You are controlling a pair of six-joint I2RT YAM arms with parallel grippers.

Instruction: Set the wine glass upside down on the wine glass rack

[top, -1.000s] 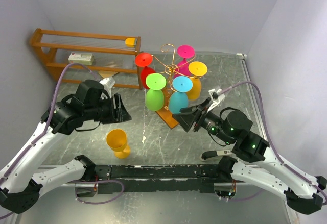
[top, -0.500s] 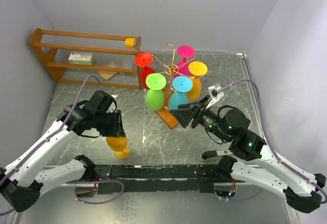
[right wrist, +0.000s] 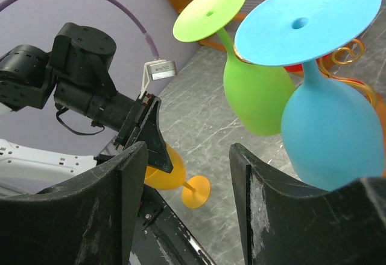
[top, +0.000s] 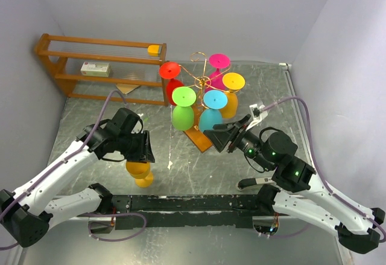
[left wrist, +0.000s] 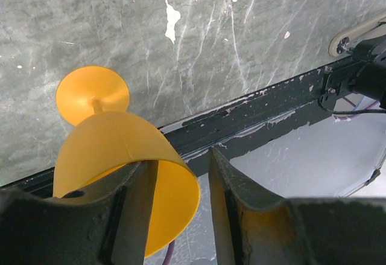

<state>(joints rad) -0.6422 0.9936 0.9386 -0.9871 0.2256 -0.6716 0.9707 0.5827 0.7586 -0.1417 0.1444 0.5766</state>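
- Pincer of the left arm (left wrist: 181, 168) is seen about half open over the yellow wine glass (left wrist: 114, 144): one finger lies over the bowl, the other outside the rim with a gap beside it, so nothing is judged to be held yet.
- The wine glass stands upright at the near left of the surface (left wrist: 241, 35), just beside the dark rail (left wrist: 259, 111) at the near edge, well apart from the wine glass rack (top: 202, 83) at the centre.
- If only the thin bowl wall is pinched, the glass could be slipped out of the jaws when lifted, as little hold is offered by the smooth curve.
- If the jaws are closed off-centre, the glass could be tipped on its narrow foot and rolled towards the near edge.
- A weak grip could be lost while the glass is turned upside down.
- Five coloured glasses hang close together on the rack; the green glass (top: 183, 117) and the blue glass (top: 210, 120) on its near side could be knocked, or the light wire frame shoved, as the foot is threaded in.
- The right pincer (right wrist: 187, 217) is held part open and empty just near of those glasses, so the left arm's path could be blocked.
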